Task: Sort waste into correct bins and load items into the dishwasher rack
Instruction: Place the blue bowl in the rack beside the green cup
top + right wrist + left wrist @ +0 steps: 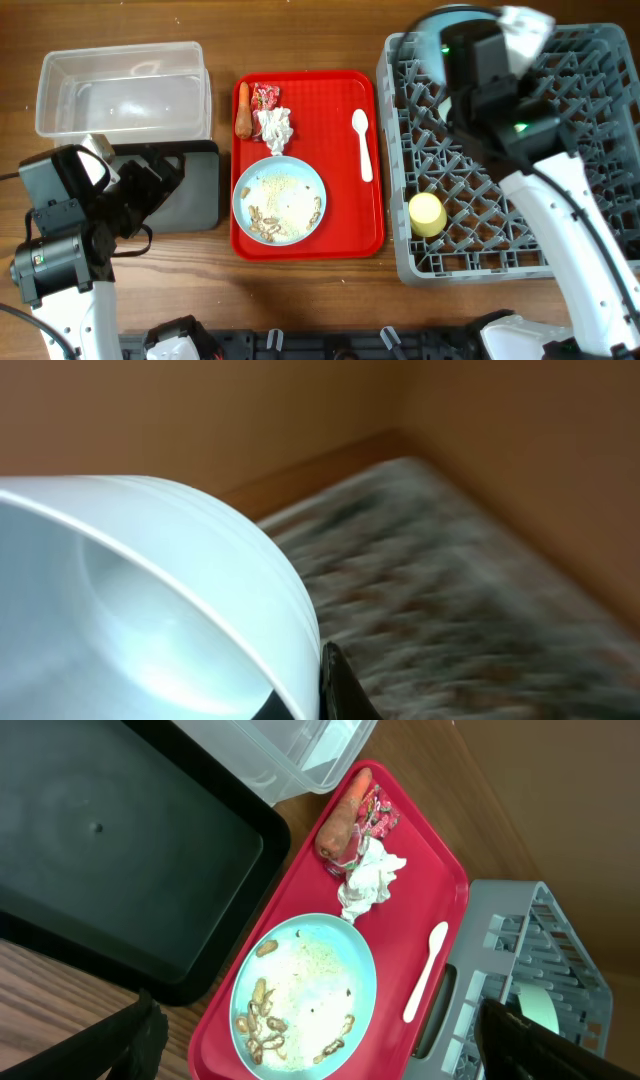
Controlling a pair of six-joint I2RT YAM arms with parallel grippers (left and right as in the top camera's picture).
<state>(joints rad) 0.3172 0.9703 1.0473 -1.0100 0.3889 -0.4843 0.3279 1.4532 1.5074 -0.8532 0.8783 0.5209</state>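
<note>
A pale bowl [150, 590] was gripped by its rim in the right claw [310, 700], one dark finger being seen just outside the wall. From above, this arm was placed over the far part of the rack [590, 110], and the claw itself was hidden beneath it. The bowl was held clear of the pegs, and the rack was blurred in the wrist view. A yellow cup [427, 214] was stood in the rack's near left corner.

The left claw [320, 1020] was held wide open with nothing between its fingers, above the black tray [195, 190] and pointed toward the red tray [350, 215]. The clear tub [120, 90] was set just behind the black tray, on the left of the surface [300, 300].

On the red tray, the blue plate [279, 200] was laid at the near end, with crumbs [272, 185] scattered on it. The carrot [243, 108], the wrapper [266, 96] and the tissue [274, 128] were bunched at the far left corner, close against one another. The spoon [362, 145] was laid apart from them along the right side.
</note>
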